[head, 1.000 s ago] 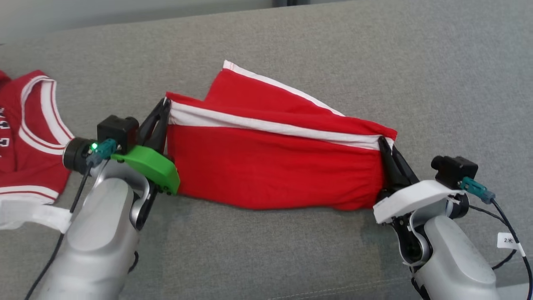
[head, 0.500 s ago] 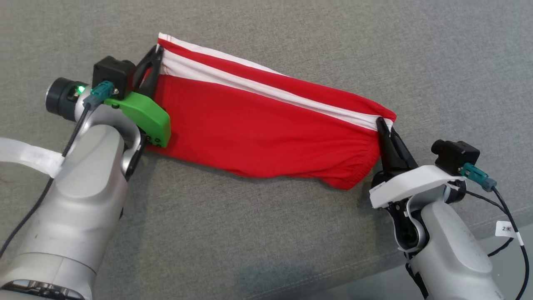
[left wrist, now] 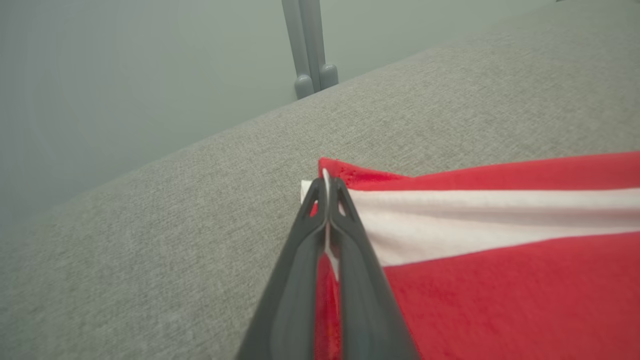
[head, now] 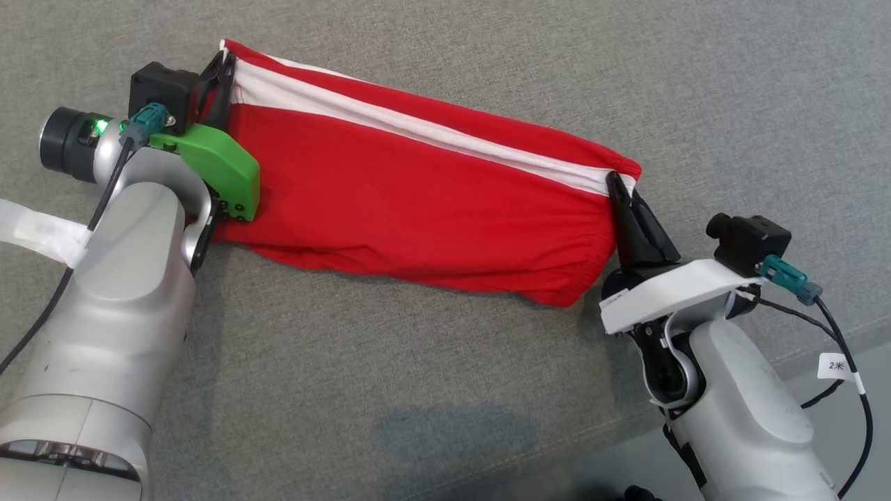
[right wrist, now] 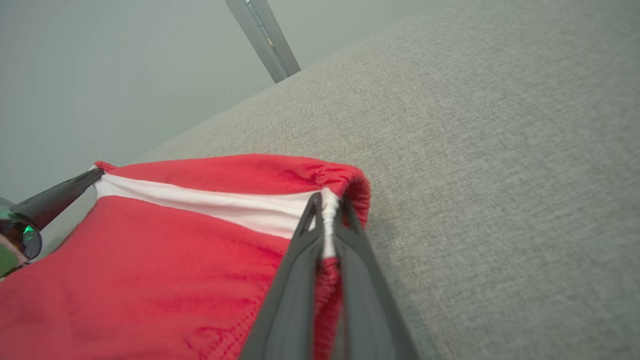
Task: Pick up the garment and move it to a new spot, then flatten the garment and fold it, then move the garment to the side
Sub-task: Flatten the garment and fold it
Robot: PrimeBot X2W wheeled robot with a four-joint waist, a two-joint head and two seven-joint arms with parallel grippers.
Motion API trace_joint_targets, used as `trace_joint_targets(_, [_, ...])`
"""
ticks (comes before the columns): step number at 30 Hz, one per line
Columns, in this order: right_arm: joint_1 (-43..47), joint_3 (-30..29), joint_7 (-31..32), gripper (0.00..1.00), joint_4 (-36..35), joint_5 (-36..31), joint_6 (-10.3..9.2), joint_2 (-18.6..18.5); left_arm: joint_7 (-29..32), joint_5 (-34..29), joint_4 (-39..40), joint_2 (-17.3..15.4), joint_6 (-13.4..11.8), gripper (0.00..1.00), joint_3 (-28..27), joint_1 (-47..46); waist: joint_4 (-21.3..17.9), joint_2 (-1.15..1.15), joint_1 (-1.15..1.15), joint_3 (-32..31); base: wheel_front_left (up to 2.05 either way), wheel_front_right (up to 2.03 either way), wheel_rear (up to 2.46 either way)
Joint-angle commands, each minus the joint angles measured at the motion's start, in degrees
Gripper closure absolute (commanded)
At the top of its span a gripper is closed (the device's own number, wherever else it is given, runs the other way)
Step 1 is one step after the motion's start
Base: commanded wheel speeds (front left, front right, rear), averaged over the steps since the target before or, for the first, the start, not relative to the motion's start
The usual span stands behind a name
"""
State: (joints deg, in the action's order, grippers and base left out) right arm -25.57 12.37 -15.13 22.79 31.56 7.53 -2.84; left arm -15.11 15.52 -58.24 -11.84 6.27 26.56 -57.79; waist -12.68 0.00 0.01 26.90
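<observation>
The red garment (head: 418, 188), with a white stripe along its upper edge, is stretched between my two grippers over the grey sofa cushion (head: 445, 390). My left gripper (head: 223, 62) is shut on its far left corner, and in the left wrist view the left gripper (left wrist: 326, 182) pinches the white-striped corner of the garment (left wrist: 500, 285). My right gripper (head: 616, 182) is shut on the right corner at the gathered waistband. The right wrist view shows the right gripper (right wrist: 327, 200) clamping that white band of the garment (right wrist: 150, 270).
Grey fabric cushion surrounds the garment on all sides. The cushion's front seam (head: 828, 334) runs at the lower right, with paler floor beyond it. A grey post (left wrist: 309, 45) stands behind the cushion's far edge. A white strap (head: 35, 229) lies at the left edge.
The head camera has swung, and the red jersey at the left has left the picture. Both grippers keep their hold; the garment's rear flap has dropped out of sight, leaving one long band.
</observation>
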Motion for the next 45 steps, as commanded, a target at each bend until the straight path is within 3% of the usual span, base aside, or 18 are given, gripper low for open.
trace_joint_targets(1, [-0.7, 0.1, 0.0, 0.54, 0.1, -0.1, -0.08, -0.2, -0.1, -0.3, -0.2, -0.1, -0.3, 0.91, -0.2, -0.3, 0.0, 0.00, -0.01, 0.0, 0.00, 0.00, 0.00])
trace_joint_targets(2, [-0.7, 0.1, 0.0, 0.00, 0.2, -0.5, -0.08, -0.2, -0.1, -0.3, -0.1, 0.0, -0.2, 0.57, -0.4, -0.1, 0.1, 0.00, -0.01, 0.0, 0.00, 0.00, 0.00])
trace_joint_targets(3, [-0.8, 0.0, 0.0, 0.00, 0.1, -1.1, -0.08, -0.2, -0.1, 0.0, 0.2, 0.3, -0.1, 0.00, -0.8, 0.3, 0.2, 0.00, -0.01, -0.1, 0.00, 0.00, 0.00])
trace_joint_targets(14, [2.7, -7.7, 0.0, 0.00, -2.4, -11.1, -0.08, -0.2, -0.1, 2.8, 3.9, 2.4, 1.1, 0.00, -4.4, 5.3, 2.3, 0.00, -0.01, -3.7, 0.00, 0.00, 0.00])
trace_joint_targets(22, [7.1, -13.3, 0.0, 0.00, -2.2, -13.0, -0.07, -0.1, 0.0, 5.0, -0.9, 2.9, 1.2, 0.00, -5.2, 9.5, 3.0, 0.00, -0.01, -6.5, 0.00, 0.00, 0.00])
trace_joint_targets(30, [7.5, -13.3, 0.0, 0.00, -1.7, -12.6, -0.08, -0.1, 1.0, 8.2, -9.4, 5.1, 1.2, 0.00, -3.8, 11.1, 2.2, 0.00, -0.01, -7.1, 0.00, 0.00, 0.00])
trace_joint_targets(31, [7.4, -13.3, 0.0, 0.00, -1.6, -12.5, -0.07, -0.1, 1.0, 8.5, -10.0, 5.5, 1.2, 0.28, -3.4, 11.1, 2.2, 0.00, -0.01, -7.2, 0.00, 0.00, 0.00])
trace_joint_targets(32, [7.4, -13.3, 0.0, 0.00, -1.7, -12.5, -0.08, -0.1, 1.2, 8.9, -10.5, 5.9, 1.2, 0.76, -3.0, 11.3, 2.2, 0.00, -0.01, -7.3, 0.00, 0.00, 0.00])
trace_joint_targets(33, [7.5, -13.3, 0.0, 0.00, -1.6, -12.6, -0.07, -0.1, 1.6, 9.5, -10.8, 6.2, 1.2, 1.00, -2.6, 11.7, 2.2, 0.00, -0.01, -7.5, 0.00, 0.00, 0.00])
trace_joint_targets(40, [9.1, -14.3, 0.0, 0.00, -1.1, -12.7, -0.07, -0.1, 0.7, 12.5, -10.3, 6.5, 1.2, 1.00, -1.2, 13.8, 3.8, 0.00, -0.01, -10.6, 0.00, 0.00, 0.00])
trace_joint_targets(45, [10.7, -14.2, 0.0, 0.00, -0.1, -11.4, -0.08, -0.1, 0.0, 14.7, -7.5, 5.9, 1.0, 1.00, -3.2, 16.2, 6.7, 0.00, -0.01, -14.6, 0.00, 0.00, 0.00])
